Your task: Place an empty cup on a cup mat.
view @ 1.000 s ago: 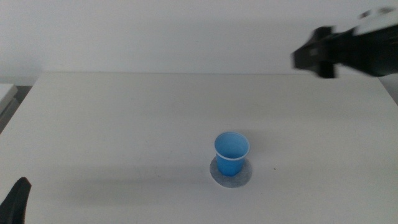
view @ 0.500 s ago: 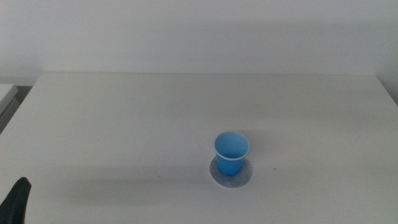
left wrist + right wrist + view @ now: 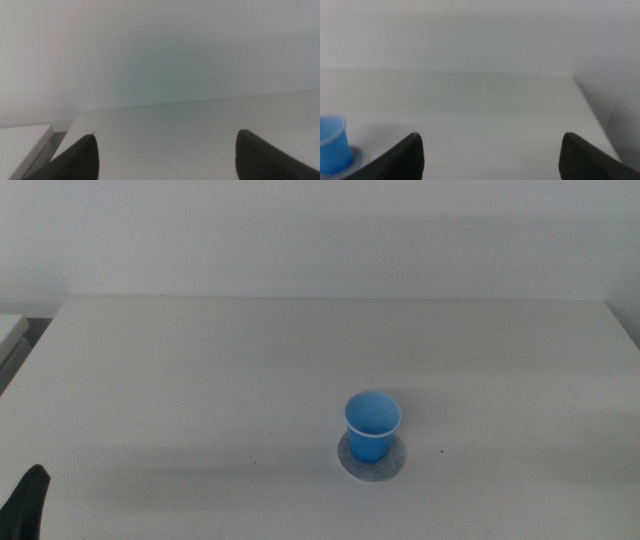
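The blue cup (image 3: pixel 373 426) stands upright on the grey cup mat (image 3: pixel 373 459), right of the table's middle in the middle view. The cup (image 3: pixel 333 145) and an edge of the mat (image 3: pixel 356 157) also show in the right wrist view. No gripper touches them. My left gripper (image 3: pixel 165 152) is open and empty; only one dark tip of it (image 3: pixel 25 502) shows at the bottom left corner of the middle view. My right gripper (image 3: pixel 492 155) is open and empty, out of the middle view, well away from the cup.
The white table (image 3: pixel 200 380) carries only the cup and mat. A pale object (image 3: pixel 10 330) sits past the table's left edge. A wall (image 3: pixel 320 230) stands behind the far edge.
My right arm, seen at the upper right one second ago, has withdrawn out of the middle view. The cup and mat have not moved.
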`<state>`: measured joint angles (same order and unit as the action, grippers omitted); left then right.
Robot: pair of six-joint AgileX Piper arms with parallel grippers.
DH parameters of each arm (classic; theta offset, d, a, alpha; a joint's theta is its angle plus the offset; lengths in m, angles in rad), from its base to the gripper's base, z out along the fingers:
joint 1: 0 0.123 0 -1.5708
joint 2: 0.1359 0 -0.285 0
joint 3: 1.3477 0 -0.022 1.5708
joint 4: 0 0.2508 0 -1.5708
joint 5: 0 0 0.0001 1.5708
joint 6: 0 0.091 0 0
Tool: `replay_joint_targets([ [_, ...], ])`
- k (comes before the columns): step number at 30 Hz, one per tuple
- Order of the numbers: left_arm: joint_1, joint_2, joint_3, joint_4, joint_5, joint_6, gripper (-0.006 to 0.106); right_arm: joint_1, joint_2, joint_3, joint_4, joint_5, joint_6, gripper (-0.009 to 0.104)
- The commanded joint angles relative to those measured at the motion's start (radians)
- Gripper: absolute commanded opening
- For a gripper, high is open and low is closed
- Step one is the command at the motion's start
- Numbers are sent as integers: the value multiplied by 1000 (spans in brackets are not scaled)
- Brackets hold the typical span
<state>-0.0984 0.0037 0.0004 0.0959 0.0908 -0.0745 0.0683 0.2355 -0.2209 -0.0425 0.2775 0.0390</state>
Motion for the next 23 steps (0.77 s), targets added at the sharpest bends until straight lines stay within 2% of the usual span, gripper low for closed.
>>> replay_joint_targets([
  [1,-1,-4,0,0,-5,-3,94,-6,-53,60,0,-21,-11,93],
  [7,-1,-4,0,0,-5,-3,94,-6,-235,179,0,-21,-11,93],
  [23,-1,-4,0,0,-5,-3,94,-7,-235,221,-2,43,-11,93],
])
